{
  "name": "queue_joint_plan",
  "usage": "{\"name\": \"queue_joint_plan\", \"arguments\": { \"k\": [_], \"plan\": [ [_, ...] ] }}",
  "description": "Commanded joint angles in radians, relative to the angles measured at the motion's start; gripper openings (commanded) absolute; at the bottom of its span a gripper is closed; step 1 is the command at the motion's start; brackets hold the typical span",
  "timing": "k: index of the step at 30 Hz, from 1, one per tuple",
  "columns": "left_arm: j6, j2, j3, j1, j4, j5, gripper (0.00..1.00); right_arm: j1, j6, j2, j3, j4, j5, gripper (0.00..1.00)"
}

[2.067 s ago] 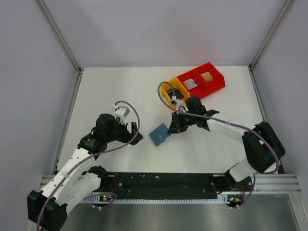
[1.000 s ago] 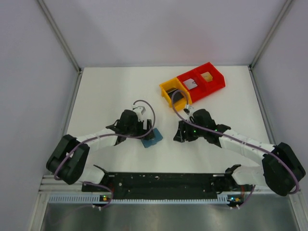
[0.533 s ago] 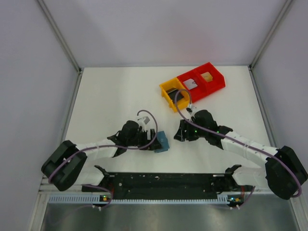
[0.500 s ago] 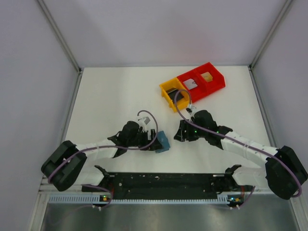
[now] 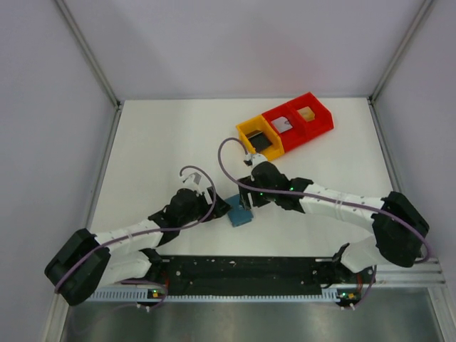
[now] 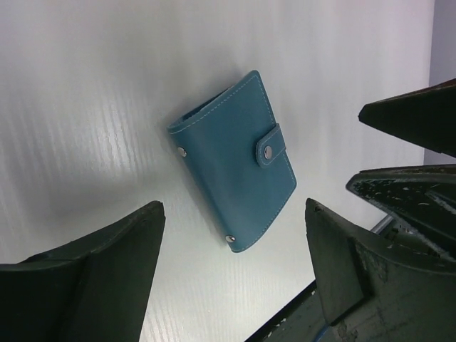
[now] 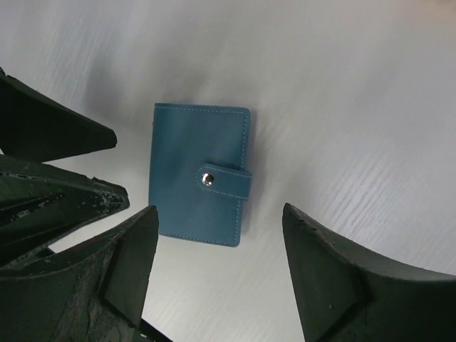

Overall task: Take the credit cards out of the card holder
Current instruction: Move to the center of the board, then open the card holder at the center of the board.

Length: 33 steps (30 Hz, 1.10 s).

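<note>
Closest to me, my left gripper (image 5: 218, 207) sits low over the table (image 5: 160, 139), jaws spread wide with nothing between them. Just past its fingertips (image 6: 135, 235) the card holder (image 6: 235, 162) lies flat on the table, folded shut with its snap tab (image 6: 269, 149) fastened. My right gripper (image 5: 249, 201) faces it from the far side, jaws likewise well apart and empty. Neither gripper touches the holder as far as the wrist views show. It lies between the two, and I judge them about equally near.

From the right wrist, the holder's long axis points straight out ahead of the fingers (image 7: 121, 263), so the jaw gap spans its short width. The tab wraps over the long edge on that view's right. From the left wrist the long axis runs on a diagonal. I'd expect one gripper to pin the holder while the other works the tab loose.

Farther back, a dark card (image 5: 262, 142) lies in the yellow bin (image 5: 246, 132), with a pale grey card (image 5: 283, 125) and a tan card (image 5: 306, 113) in the red bin (image 5: 320, 122). Whether the shut holder has any inside I cannot tell.
</note>
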Motion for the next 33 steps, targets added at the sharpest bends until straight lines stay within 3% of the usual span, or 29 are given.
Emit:
{"name": "queue_joint_plan", "arguments": {
  "k": [1,17,33],
  "plan": [
    [-0.038,-0.022,-0.019,0.001,0.052,-0.064,0.83,0.078,-0.046,0.125,0.141,-0.056,0.152,0.68],
    [-0.064,0.050,-0.021,-0.001,0.089,-0.036,0.87,0.154,-0.031,0.322,0.252,-0.103,0.214,0.47],
    [-0.088,0.180,0.024,-0.001,0.102,0.002,0.79,0.154,-0.023,0.369,0.249,-0.080,0.208,0.46]
  ]
}}
